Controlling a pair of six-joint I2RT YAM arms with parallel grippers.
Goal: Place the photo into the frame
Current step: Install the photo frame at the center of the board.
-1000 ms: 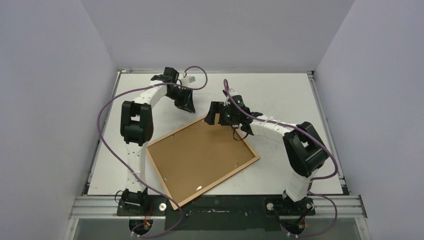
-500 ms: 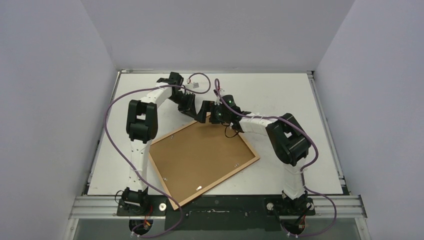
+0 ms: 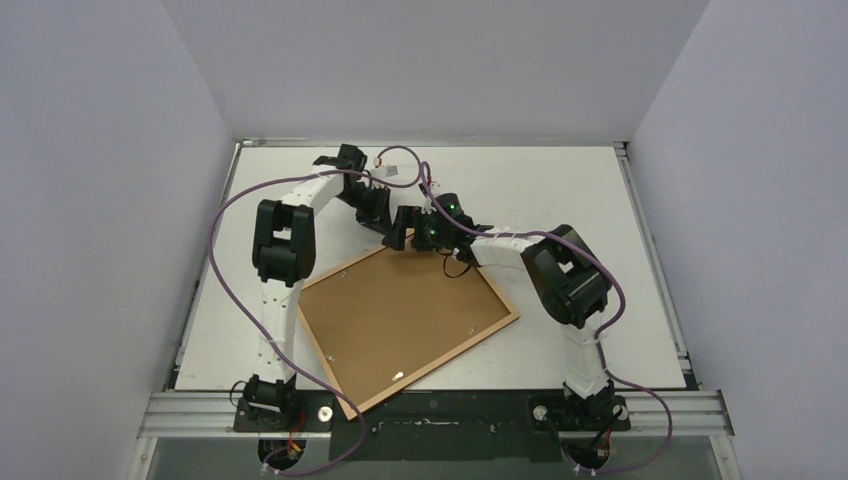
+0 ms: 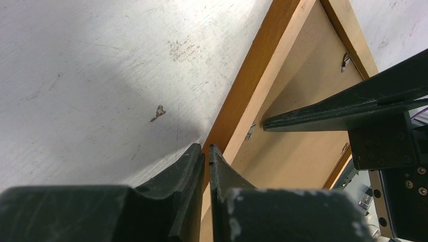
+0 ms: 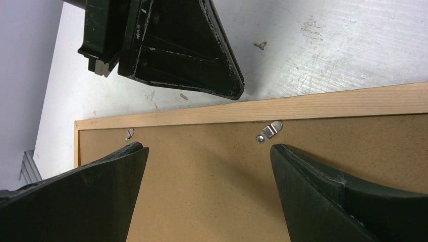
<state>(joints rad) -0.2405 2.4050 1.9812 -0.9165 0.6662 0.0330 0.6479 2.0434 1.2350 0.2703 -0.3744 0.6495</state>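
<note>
The frame (image 3: pixel 437 365) lies face down and askew in the middle of the table, its thin wooden rail (image 4: pixel 262 55) around a brown fibreboard backing sheet (image 3: pixel 400 310). The photo is hidden. My left gripper (image 4: pixel 207 147) is shut, its tips low at the outer side of the far rail, with only a sliver between them. In the top view it (image 3: pixel 385 230) is by the frame's far corner. My right gripper (image 5: pixel 208 147) hangs open over the backing (image 5: pixel 212 191) just inside that rail (image 5: pixel 328 106), holding nothing.
Small metal turn clips (image 5: pixel 267 132) (image 5: pixel 129 133) sit along the inner side of the rail. The two grippers crowd together at the far corner; the left gripper (image 5: pixel 238 93) shows just beyond the rail. Purple cables (image 3: pixel 215 240) loop round both arms. Grey walls enclose the table.
The left gripper has closed and come down to the frame's far corner. The right arm has swung left along the far rail toward it, still open.
</note>
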